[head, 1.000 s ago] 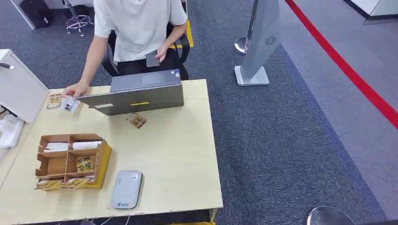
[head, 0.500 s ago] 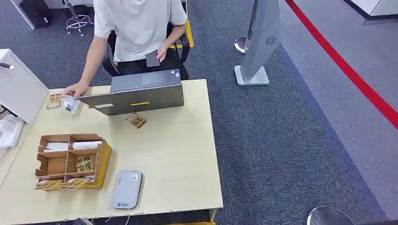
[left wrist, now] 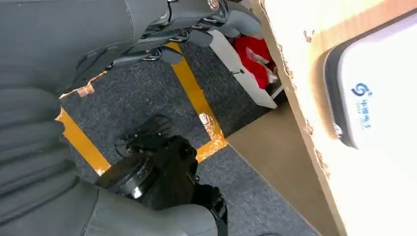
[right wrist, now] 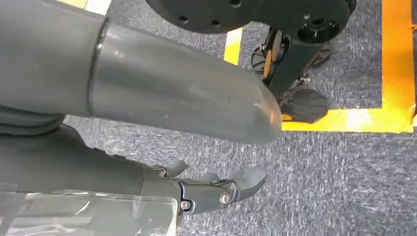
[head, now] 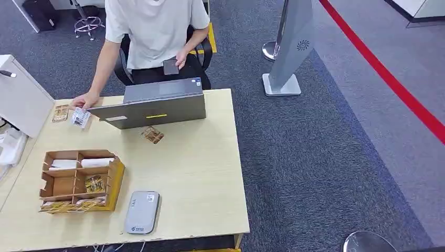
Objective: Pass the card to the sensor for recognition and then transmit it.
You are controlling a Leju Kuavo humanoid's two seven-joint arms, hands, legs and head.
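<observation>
A grey card sensor [head: 141, 212] lies near the table's front edge; its white face with a blue logo [left wrist: 378, 83] also shows in the left wrist view. A cardboard organizer [head: 117, 177] to its left holds several cards, one patterned [head: 94, 184]. A brown card [head: 152, 135] lies loose in front of the laptop [head: 155, 107]. My left hand [left wrist: 147, 19] hangs below the table's front edge [left wrist: 302, 113], fingers apart, holding nothing. My right hand [right wrist: 98, 162] hangs over the carpet, fingers [right wrist: 216, 189] loosely spread and empty.
A seated person behind the laptop rests one hand [head: 84, 100] on a white card [head: 80, 117] at the far left and holds a dark phone [head: 170, 66] in the other. Another card [head: 60, 113] lies beside it. A white box [head: 21, 97] stands at the left.
</observation>
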